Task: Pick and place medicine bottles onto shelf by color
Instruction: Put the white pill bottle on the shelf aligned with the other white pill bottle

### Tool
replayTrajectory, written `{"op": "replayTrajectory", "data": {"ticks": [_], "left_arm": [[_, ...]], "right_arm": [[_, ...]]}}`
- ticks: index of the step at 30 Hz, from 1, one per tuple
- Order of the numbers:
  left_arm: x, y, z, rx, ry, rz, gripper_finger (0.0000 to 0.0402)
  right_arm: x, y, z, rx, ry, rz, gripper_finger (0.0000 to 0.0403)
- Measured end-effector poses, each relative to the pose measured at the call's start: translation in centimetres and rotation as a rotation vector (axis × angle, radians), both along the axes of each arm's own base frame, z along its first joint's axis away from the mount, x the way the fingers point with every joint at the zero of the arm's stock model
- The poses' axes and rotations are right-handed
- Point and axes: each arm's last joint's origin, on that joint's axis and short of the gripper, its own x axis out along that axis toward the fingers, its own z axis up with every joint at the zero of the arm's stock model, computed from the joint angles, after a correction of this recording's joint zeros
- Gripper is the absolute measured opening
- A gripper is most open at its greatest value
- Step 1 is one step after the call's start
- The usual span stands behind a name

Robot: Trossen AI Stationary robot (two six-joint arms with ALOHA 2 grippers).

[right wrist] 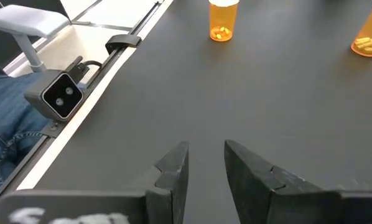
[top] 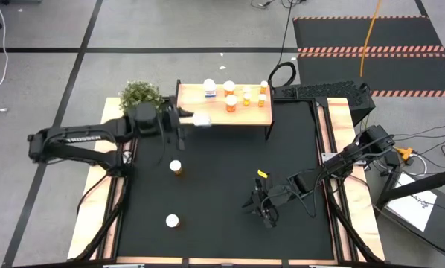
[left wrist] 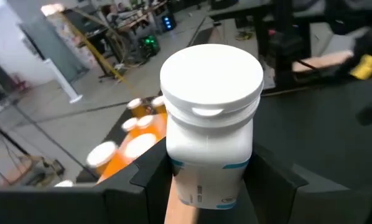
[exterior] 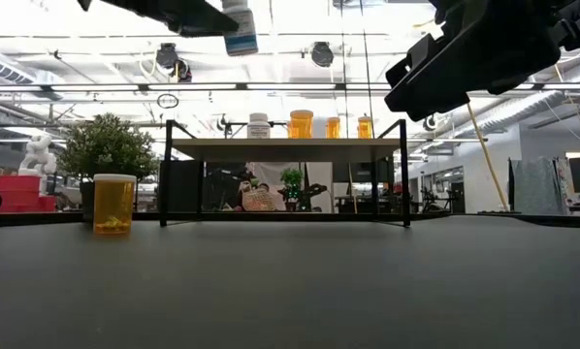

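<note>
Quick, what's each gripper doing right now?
Left gripper: shut on a white bottle near the shelf.
Right gripper: open, empty.

Only one word could be read with confidence. The left arm (top: pixel 81 139) carried pale lettering along its side, reading TROSSEN. The white bottle (left wrist: pixel 211 124) in the left gripper (left wrist: pixel 212 180) bore a label with a teal band and small dark marks, none legible. The white bottle on the shelf (top: pixel 210 90) had a bluish label, also unreadable.
</note>
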Motion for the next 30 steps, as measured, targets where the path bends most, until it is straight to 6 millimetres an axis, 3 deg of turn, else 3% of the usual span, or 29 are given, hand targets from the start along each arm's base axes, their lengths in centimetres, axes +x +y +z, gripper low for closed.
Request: {"op": "replayTrajectory", "data": {"ticks": [9,18,25,30], "left_arm": [[-0.8,5.5,-0.1,-0.091,-0.073,-0.017,0.0174],[1.3,9.7,-0.4,-0.163,-0.009,-0.021,0.0175],[2.4,12.3,-3.4,-0.221,0.099,0.0,0.0175],[2.5,13.4,-4.5,-0.23,0.126,0.019,0.0175]], "right_arm": [[0.1,-0.1,0.0,-0.016,-0.01,0.006,0.0098],[0.1,-0.1,0.0,-0.031,-0.015,0.013,0.0098],[-0.2,0.1,-0.2,-0.021,-0.001,0.016,0.0098],[-0.8,-0.1,-0.9,-0.002,0.008,0.01,0.0098]]}}
